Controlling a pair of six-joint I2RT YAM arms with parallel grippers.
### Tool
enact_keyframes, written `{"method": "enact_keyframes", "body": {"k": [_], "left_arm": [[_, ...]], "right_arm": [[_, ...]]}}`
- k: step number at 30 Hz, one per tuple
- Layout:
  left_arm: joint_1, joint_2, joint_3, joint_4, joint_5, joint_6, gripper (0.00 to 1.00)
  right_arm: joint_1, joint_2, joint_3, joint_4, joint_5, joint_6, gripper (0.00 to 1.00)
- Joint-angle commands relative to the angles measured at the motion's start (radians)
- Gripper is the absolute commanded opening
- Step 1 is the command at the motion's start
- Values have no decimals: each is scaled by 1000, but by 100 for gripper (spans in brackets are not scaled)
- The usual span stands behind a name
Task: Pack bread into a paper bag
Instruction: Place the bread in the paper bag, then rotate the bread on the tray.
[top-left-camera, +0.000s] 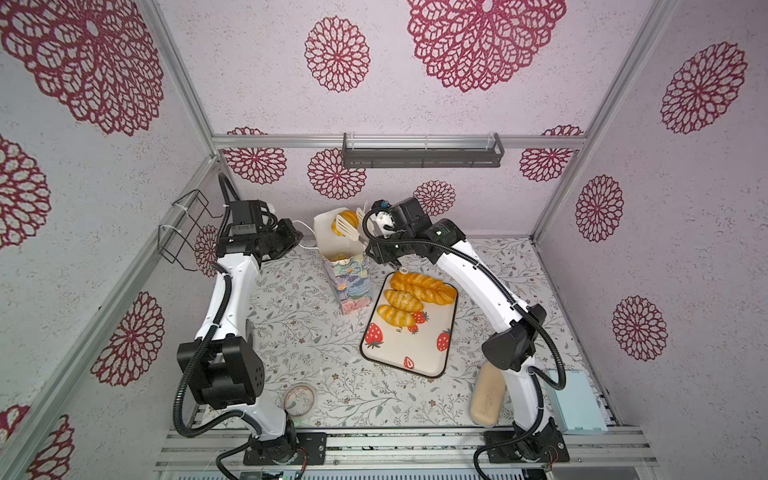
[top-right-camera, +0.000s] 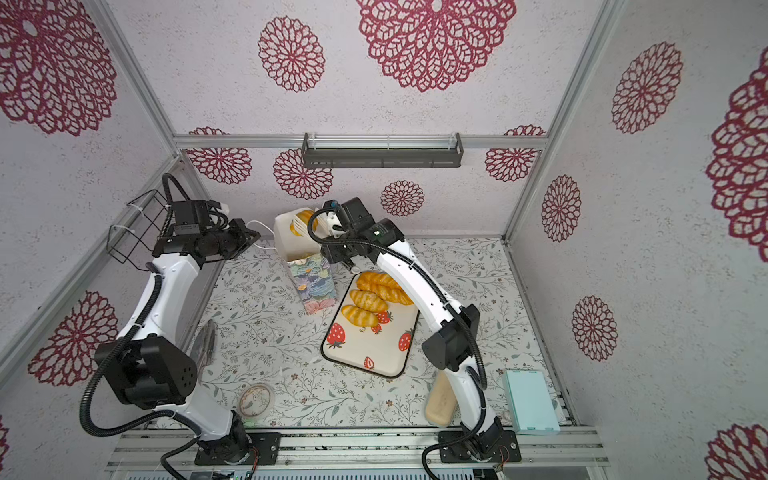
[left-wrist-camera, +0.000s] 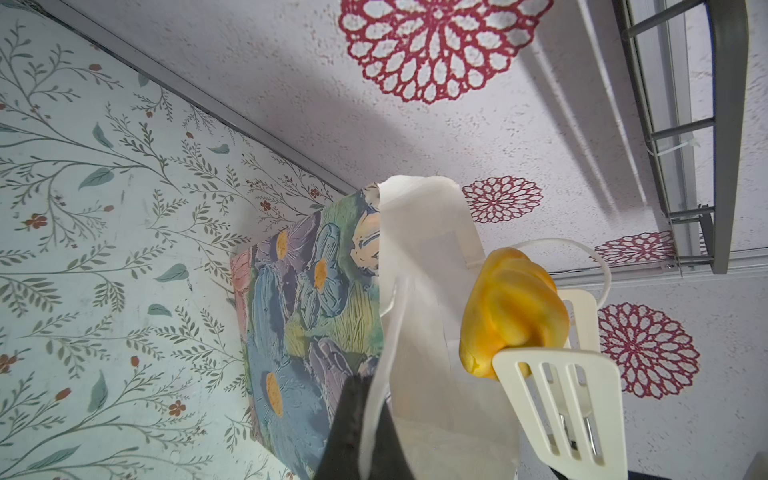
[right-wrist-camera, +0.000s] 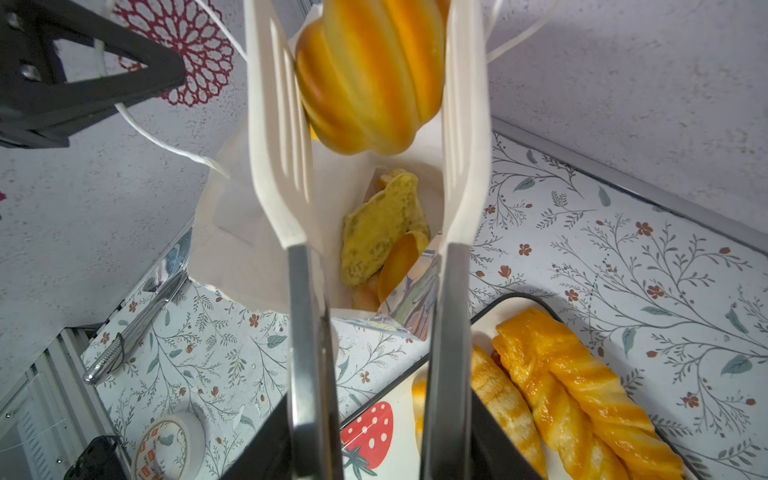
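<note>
White slotted tongs (right-wrist-camera: 451, 316) with metal arms sat in the right gripper (right-wrist-camera: 380, 432), whose fingers were clamped on the outside of both arms. The blades were apart with a striped bun (right-wrist-camera: 370, 75) between them. It looked to touch both blades, but I couldn't tell if it was squeezed or loose. The bun hung over the open mouth of the paper bag (top-left-camera: 352, 286), above the rim and not inside.

The bag stood on the floral table cover (top-left-camera: 299, 332) near the back wall, just beside the far corner of the strawberry-print tray (top-left-camera: 419, 349). The right wrist view showed several pastries (right-wrist-camera: 380, 232) low inside the bag.

The left gripper (top-left-camera: 294, 240) was pinched together on the bag's white cord handle (right-wrist-camera: 166, 146), and the cord stretched from the gripper to the bag's mouth.

On the tray's far end lay a long twisted loaf (top-left-camera: 424, 286). A striped roll (top-left-camera: 403, 300) lay just beside it and a second striped roll (top-left-camera: 397, 315) next to that.

- A pale beige block (top-left-camera: 488, 395) lay by the right arm's base.
- A tape roll (top-left-camera: 299, 400) lay by the left arm's base.
- A teal box (top-left-camera: 577, 401) sat at the table's right edge.
- A metal utensil (top-right-camera: 205, 345) lay on the cover, left side.
</note>
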Motion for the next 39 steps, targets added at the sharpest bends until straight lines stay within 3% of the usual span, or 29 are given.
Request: {"method": "enact_keyframes", "body": {"k": [1, 10, 39], "left_arm": [[1, 3, -11, 16, 4, 4, 0], [0, 5, -11, 16, 5, 2, 0], [-5, 1, -11, 17, 4, 4, 0]], "right_arm": [[-3, -21, 41, 62, -18, 9, 53], [-3, -35, 40, 57, -23, 10, 59], [43, -174, 16, 15, 85, -18, 57]]}}
